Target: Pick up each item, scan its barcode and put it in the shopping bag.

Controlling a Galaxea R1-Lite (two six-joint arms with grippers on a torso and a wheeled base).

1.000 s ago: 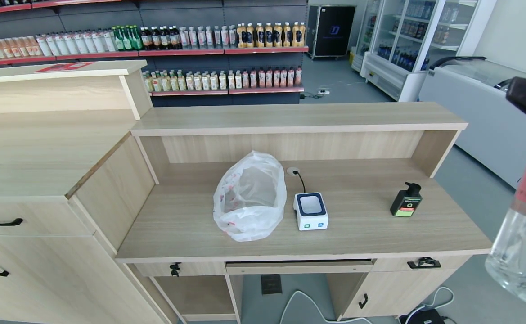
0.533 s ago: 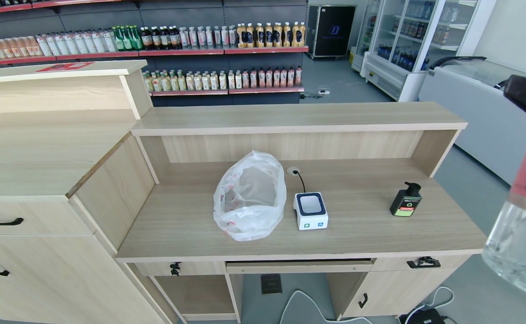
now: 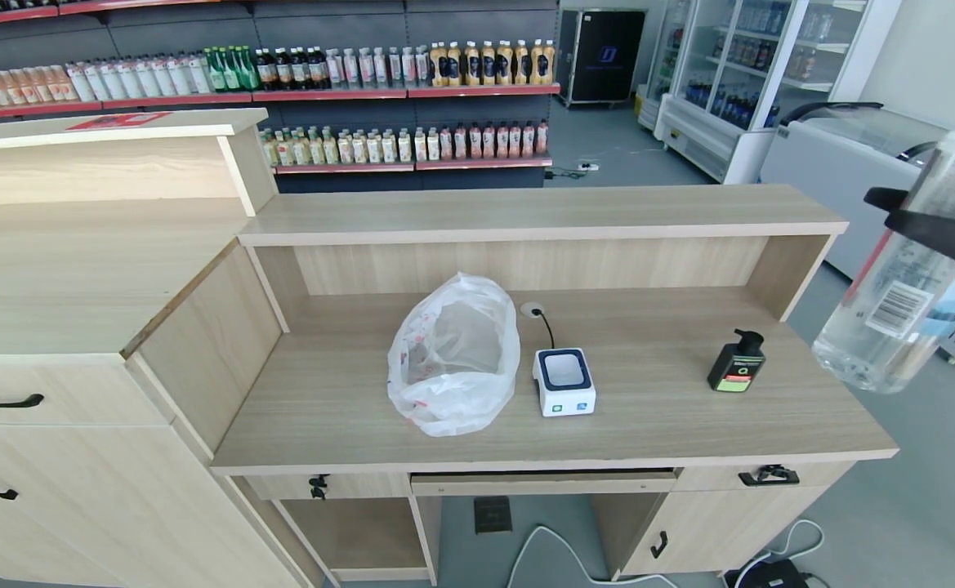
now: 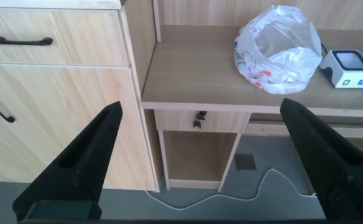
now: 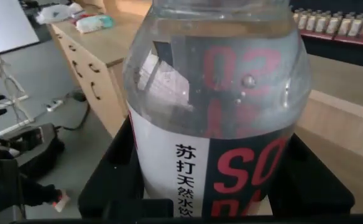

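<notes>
Head view: we see the right gripper (image 3: pixel 947 237) at the right edge, up in the air off the end of the counter (image 3: pixel 657 425), clamped around a clear water bottle (image 3: pixel 906 286). The bottle is tilted, its base is the lower end, and its barcode (image 3: pixel 898 309) faces the camera. The shopping bag (image 3: pixel 454 355) lies mid-counter with its mouth open. The scanner (image 3: pixel 564 382) is just beside it on the right, window up. The dark pump bottle (image 3: pixel 737 363) stands upright further right, well apart from the scanner.

Left wrist view: the left gripper (image 4: pixel 200 107) is held above counter height, in front of the counter's left end. Its fingers (image 4: pixel 76 171) are spread wide with nothing between them. Past them we get the drawer cabinet (image 4: pixel 57 93), then the bag (image 4: pixel 278 40) and scanner (image 4: pixel 348 67) on the counter top.

Right wrist view: the bottle (image 5: pixel 219 93) is close up against the lens, with its red and white label toward us. The right gripper (image 5: pixel 212 186) has black fingers (image 5: pixel 116 171) pressed on both sides of the body, a firm grasp around the label.
</notes>
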